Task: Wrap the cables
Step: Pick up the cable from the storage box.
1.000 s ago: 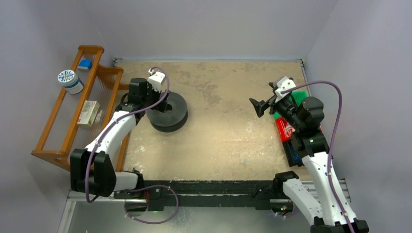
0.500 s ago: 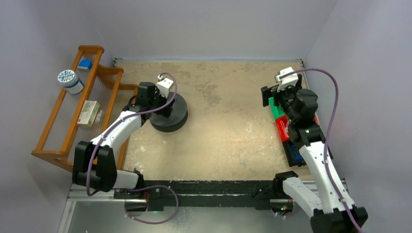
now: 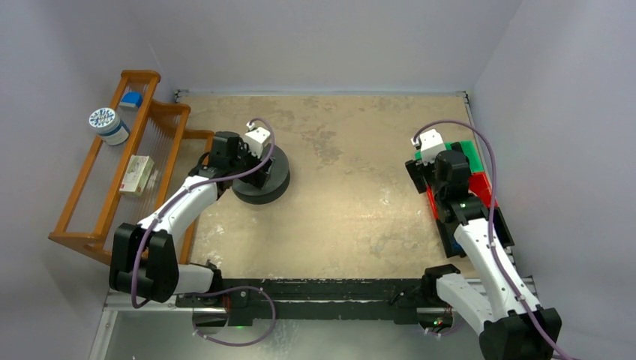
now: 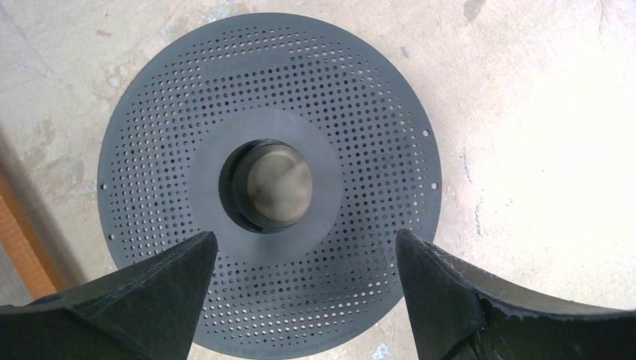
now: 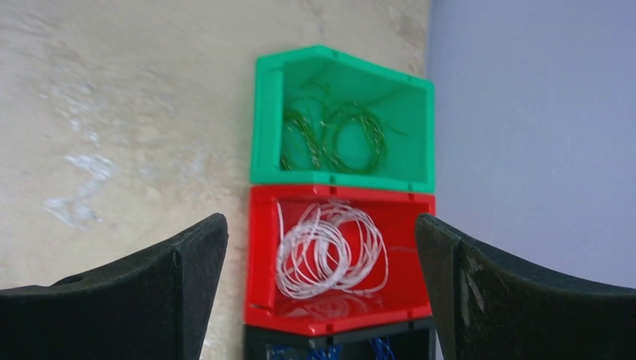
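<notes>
The whitish cables [image 5: 330, 251] lie coiled in loose loops inside a red bin [image 5: 262, 255] at the table's right edge. My right gripper [image 5: 321, 285] is open and empty, hovering above that bin with its fingers either side of it; it also shows in the top view [image 3: 420, 172]. My left gripper [image 4: 306, 281] is open and empty above a black perforated spool [image 4: 270, 180], which has a round hole at its centre. The spool [image 3: 264, 184] sits left of the table's middle. My left gripper [image 3: 253, 159] hangs over the spool's middle.
A green bin [image 5: 262, 127] holding greenish wire adjoins the red bin on the far side, and a black bin [image 5: 259, 341] with blue wire on the near side. A wooden rack [image 3: 90, 195] with a white lidded tub and small box stands along the left edge.
My right arm has swung right and towards the front, from over the table to above the bins. My left gripper has shifted right over the spool.
</notes>
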Available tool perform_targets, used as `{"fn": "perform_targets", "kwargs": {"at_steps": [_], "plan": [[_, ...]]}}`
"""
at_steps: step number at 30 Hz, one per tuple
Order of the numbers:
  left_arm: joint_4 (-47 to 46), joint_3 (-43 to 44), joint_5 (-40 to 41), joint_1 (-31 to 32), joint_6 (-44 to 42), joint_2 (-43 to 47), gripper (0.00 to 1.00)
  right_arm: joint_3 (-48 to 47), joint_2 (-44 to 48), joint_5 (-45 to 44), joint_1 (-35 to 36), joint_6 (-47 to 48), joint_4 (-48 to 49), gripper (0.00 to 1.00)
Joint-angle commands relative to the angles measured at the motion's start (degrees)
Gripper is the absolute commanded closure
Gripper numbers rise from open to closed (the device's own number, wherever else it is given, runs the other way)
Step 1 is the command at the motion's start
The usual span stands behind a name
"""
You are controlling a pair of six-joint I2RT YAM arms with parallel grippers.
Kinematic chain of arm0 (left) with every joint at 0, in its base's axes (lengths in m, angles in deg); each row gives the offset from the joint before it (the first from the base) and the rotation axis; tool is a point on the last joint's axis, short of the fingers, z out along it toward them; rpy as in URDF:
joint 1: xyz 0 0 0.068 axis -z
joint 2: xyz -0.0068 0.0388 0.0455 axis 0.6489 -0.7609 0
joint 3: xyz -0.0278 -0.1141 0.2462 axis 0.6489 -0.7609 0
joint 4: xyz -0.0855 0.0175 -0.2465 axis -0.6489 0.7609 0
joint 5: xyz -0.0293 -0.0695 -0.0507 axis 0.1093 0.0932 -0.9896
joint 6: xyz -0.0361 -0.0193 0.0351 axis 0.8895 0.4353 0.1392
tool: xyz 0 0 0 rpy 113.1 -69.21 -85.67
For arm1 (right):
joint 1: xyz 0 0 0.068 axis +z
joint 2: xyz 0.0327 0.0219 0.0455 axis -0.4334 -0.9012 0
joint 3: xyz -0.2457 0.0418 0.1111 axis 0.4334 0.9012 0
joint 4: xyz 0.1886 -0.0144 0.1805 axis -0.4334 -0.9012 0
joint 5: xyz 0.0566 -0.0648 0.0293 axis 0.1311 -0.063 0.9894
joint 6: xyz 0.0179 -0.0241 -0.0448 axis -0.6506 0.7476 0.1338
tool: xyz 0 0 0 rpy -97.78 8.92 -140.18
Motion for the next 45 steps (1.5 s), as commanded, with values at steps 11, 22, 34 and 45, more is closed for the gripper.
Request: {"fn": "perform_targets", "kwargs": {"at_steps": [11, 22, 34, 45], "plan": [[-1.46, -0.40, -5.75, 0.92, 0.55, -0.26, 0.13, 10.80, 1.21, -12.68, -0.90, 6.85, 6.05, 0.12], [-1.94, -1.15, -5.95, 0.92, 0.46, -0.26, 0.13, 10.47, -6.64, -5.74, -8.68, 6.47, 11.18, 0.21], [-2.54, -1.87, -4.91, 0.92, 0.06, 0.22, 0.13, 8.18, -7.32, 3.73, -12.31, 4.33, 10.29, 0.24], [-2.99, -2.58, -4.38, 0.92, 0.02, 0.69, 0.13, 9.49, -9.72, 4.88, -12.50, 3.39, 11.88, 0.25]]}}
